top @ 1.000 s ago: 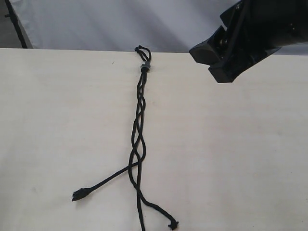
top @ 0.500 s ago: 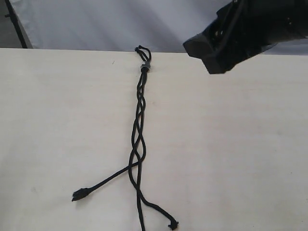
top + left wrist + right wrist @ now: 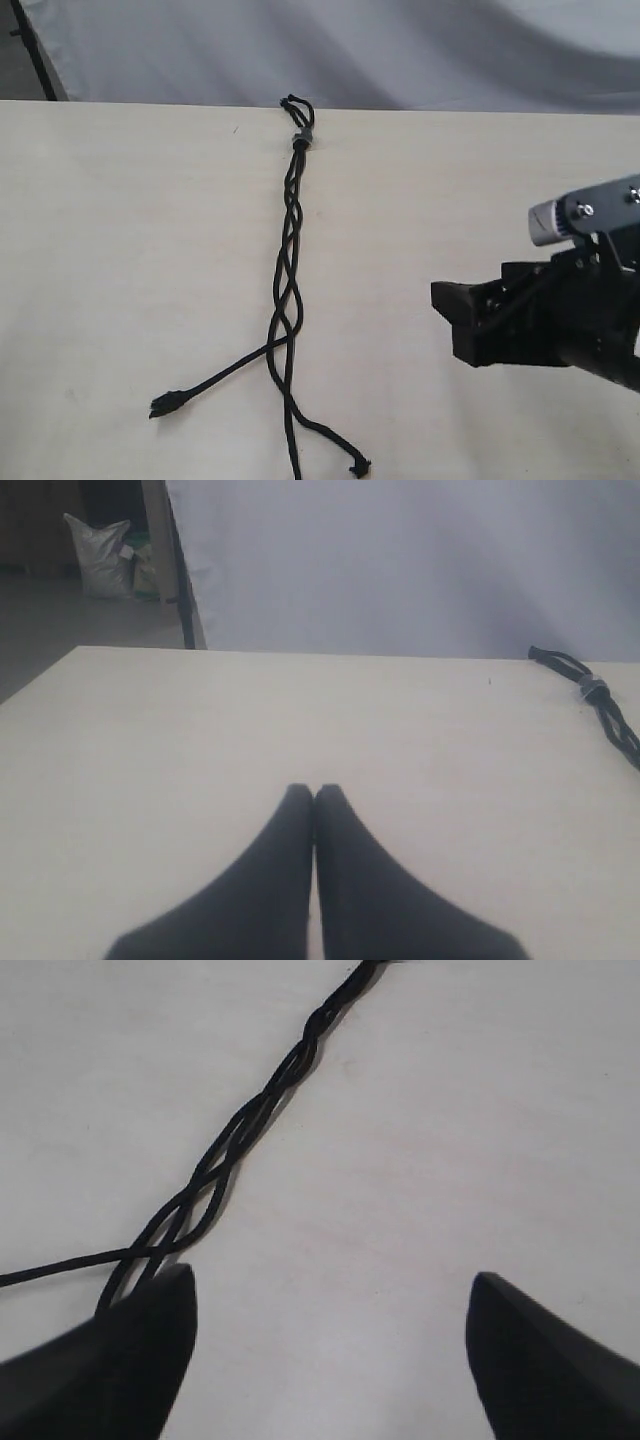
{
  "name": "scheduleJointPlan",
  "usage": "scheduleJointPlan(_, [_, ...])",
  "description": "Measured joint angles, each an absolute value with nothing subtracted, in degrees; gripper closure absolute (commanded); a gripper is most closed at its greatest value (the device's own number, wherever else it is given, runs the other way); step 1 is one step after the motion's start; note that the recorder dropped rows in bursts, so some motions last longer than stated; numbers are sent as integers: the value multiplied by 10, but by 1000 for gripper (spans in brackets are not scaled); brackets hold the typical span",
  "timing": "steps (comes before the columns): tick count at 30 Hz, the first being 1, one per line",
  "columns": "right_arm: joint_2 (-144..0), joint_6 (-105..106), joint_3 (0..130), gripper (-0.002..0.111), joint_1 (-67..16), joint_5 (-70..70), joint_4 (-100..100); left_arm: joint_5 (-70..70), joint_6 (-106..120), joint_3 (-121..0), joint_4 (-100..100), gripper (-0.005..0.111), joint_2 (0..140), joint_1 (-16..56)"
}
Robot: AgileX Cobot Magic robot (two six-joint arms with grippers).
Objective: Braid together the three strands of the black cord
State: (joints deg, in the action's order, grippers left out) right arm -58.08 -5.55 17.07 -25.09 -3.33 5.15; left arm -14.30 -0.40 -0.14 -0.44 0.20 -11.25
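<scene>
A pale surface [image 3: 120,250] is filling almost the whole exterior view, with a grey-white curtain [image 3: 420,50] hanging behind it along the top of the frame. The right arm is occupying the lower right of that frame. Its right hand [image 3: 455,322] is pointing left toward the middle with fingers spread wide and gripping nothing. Its wrist camera is showing bare surface between the two tips, with the cord running up to one of them. That wide stance is reading as readiness to take a loose strand, since the hand is sitting about level with the place where the plait ends. The left hand [image 3: 314,792] is not appearing in the exterior view. Its own camera is showing its fingers pressed together, empty, high above bare surface and well apart from the cord, probably parked out of the way.

The black cord [image 3: 288,250] is lying down the centre of the frame, from the surface's far edge to the bottom. Its upper stretch is crossing loosely into a few plait turns, so the braid is looking partly done. Below the last crossing the three strands [image 3: 285,370] are fanning apart, which is keeping each one easy to single out. One is ending at the lower-left tip [image 3: 160,405], one is curling to the lower-right tip [image 3: 359,466], and the third is running off the bottom edge. At the top a small knot [image 3: 301,140] is joining them, with a short loop [image 3: 297,103] lying beyond it
</scene>
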Motion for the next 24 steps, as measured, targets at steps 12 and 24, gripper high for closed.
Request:
scheduleJointPlan(12, [-361,-81,45,37,-233,-50,26,-143,-4,-1,-4,105,2,-112])
scheduleJointPlan(24, [-73,-90,2,37,4,-7,26,-143,-4,-1,-4,105,2,-113])
